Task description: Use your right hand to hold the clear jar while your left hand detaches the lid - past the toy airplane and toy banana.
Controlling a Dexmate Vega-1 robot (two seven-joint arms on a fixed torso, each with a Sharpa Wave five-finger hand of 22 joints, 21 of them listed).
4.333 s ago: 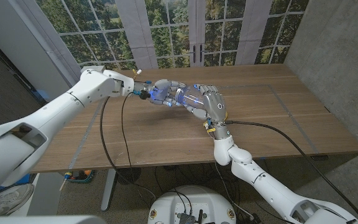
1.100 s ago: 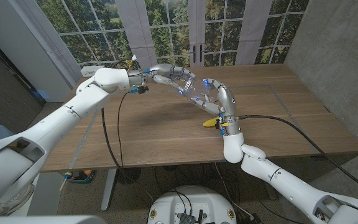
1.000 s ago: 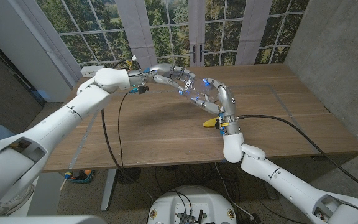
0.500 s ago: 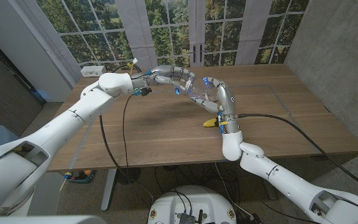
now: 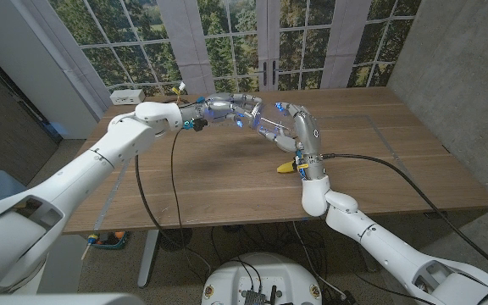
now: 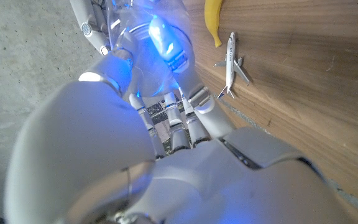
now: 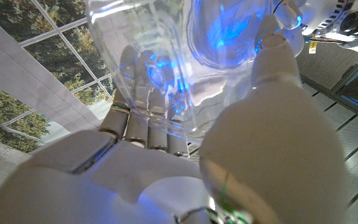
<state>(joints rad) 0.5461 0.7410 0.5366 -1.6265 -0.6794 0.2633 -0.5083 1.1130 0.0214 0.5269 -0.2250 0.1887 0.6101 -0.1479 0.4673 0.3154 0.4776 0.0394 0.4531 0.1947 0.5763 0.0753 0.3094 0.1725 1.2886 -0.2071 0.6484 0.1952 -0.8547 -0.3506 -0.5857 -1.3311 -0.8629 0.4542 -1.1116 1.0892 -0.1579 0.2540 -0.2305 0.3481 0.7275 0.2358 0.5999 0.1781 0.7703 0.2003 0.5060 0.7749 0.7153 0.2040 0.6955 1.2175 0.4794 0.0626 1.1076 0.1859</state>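
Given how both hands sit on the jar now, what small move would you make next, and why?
Probably a short twist of the left hand at the lid while the right hand holds steady. The clear jar is held up off the table between both hands, the right hand's fingers wrap its body, and the lid does not look separated yet.

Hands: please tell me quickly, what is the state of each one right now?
Right hand: closed around the clear jar, holding it above the table.
Left hand: fingers on the jar's lid end, gripping it.
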